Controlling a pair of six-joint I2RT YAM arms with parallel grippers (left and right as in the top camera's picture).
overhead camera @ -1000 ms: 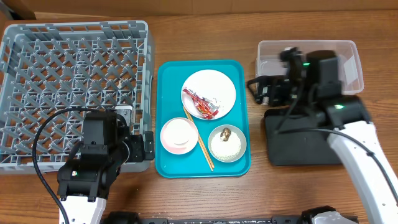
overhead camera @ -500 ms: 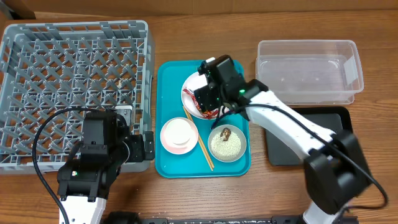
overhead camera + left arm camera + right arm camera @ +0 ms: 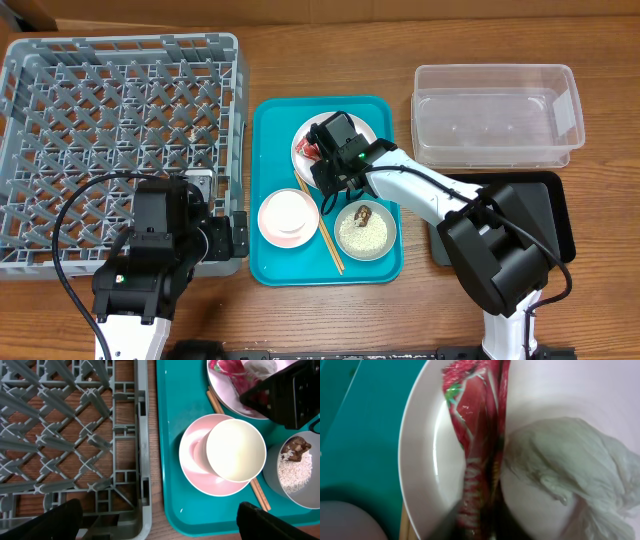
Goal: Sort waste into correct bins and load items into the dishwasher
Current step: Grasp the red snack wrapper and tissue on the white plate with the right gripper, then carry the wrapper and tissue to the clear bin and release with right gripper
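The red snack wrapper [image 3: 477, 435] lies on the round white plate [image 3: 425, 470] beside the crumpled white tissue [image 3: 570, 465]. My right gripper [image 3: 482, 530] is down on the plate [image 3: 362, 138] and pinches the wrapper's near end, which is squeezed narrow between the jaws. In the overhead view the right gripper [image 3: 325, 162] hides most of the wrapper. A pink bowl [image 3: 197, 467] holds a small white cup [image 3: 236, 450]. Chopsticks [image 3: 330, 242] lie between it and a grey-white bowl [image 3: 365, 230] of rice and brown bits. My left gripper [image 3: 160, 522] hangs open over the rack's corner and the tray edge.
The plate and both bowls stand on a teal tray [image 3: 270, 270]. The grey dish rack [image 3: 120, 140] fills the left side. The clear tub [image 3: 495, 115] stands at the back right, with the flat black tray [image 3: 550, 230] in front of it, partly under the right arm.
The right arm has swung from over the clear tub to the plate, come down and closed its jaws on the red wrapper. The left arm has not moved.
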